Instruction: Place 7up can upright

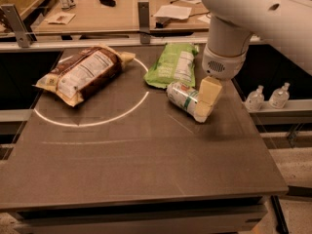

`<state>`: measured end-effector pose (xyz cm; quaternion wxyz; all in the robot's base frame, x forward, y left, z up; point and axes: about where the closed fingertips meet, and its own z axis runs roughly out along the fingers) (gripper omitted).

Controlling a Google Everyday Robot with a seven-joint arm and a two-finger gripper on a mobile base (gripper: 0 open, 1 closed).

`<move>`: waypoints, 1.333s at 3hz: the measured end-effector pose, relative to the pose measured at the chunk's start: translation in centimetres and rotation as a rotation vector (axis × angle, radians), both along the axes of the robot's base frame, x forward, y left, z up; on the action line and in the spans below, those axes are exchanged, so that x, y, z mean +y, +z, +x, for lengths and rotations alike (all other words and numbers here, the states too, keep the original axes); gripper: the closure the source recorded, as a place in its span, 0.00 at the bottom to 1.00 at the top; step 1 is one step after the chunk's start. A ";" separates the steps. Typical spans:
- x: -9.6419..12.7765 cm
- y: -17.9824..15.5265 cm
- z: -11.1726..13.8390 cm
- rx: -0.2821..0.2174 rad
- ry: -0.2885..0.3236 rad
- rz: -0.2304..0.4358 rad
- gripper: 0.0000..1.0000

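Note:
The 7up can [181, 96] lies on its side on the dark table [122, 165], right of centre, its top end pointing toward the back left. It is silver-white with green bands. My gripper [204, 108] hangs from the white arm and sits right at the can's near right end, its cream fingers [209, 91] overlapping that end. The can's right end is hidden behind the fingers.
A green snack bag [173, 65] lies just behind the can. A brown snack bag [83, 74] lies at the back left on a white circle line [97, 123]. Two small bottles [268, 97] stand on a ledge to the right. A desk with papers [178, 11] is behind.

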<state>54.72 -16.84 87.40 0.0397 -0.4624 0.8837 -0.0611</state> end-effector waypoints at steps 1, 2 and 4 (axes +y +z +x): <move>1.2 -1.0 1.7 0.032 -0.026 0.006 0.00; 2.0 -1.6 3.1 0.073 -0.077 0.027 0.00; 3.9 -2.3 4.0 0.137 -0.216 0.113 0.00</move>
